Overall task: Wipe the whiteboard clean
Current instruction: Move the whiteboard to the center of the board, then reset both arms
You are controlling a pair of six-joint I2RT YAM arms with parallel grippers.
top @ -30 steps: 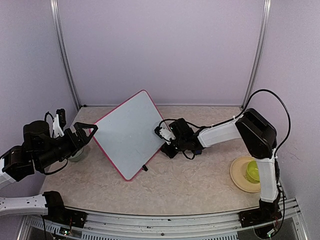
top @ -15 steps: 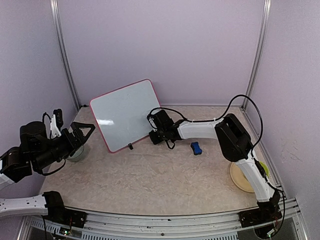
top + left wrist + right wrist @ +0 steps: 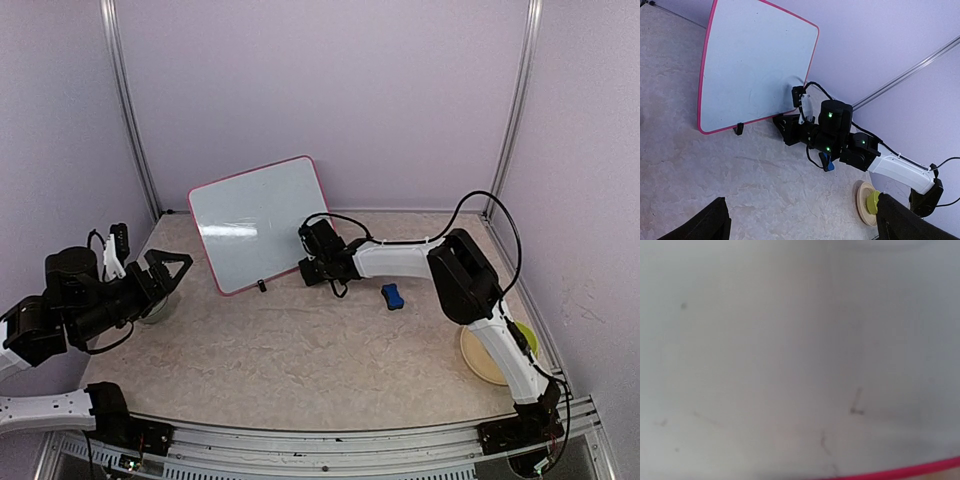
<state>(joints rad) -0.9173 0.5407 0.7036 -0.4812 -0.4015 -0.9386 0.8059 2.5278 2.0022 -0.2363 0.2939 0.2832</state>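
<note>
The whiteboard point(image 3: 258, 224), white with a red-pink rim, stands nearly upright on small black feet near the back wall. It also shows in the left wrist view point(image 3: 755, 65). In the right wrist view its face point(image 3: 790, 350) fills the frame, with only faint marks and the rim at the bottom. My right gripper point(image 3: 311, 264) is against the board's lower right corner, and its jaws are hidden. A blue eraser point(image 3: 392, 296) lies on the table just in front of that arm. My left gripper point(image 3: 166, 270) is open and empty, left of the board.
A tan plate point(image 3: 478, 358) with a green cup point(image 3: 526, 340) sits at the right, partly behind the right arm. A small bowl point(image 3: 152, 311) sits under my left gripper. Metal posts stand at the back corners.
The whiteboard has turned and moved toward the back. My right gripper moved back-left with it, uncovering the blue eraser. The left arm barely moved.
</note>
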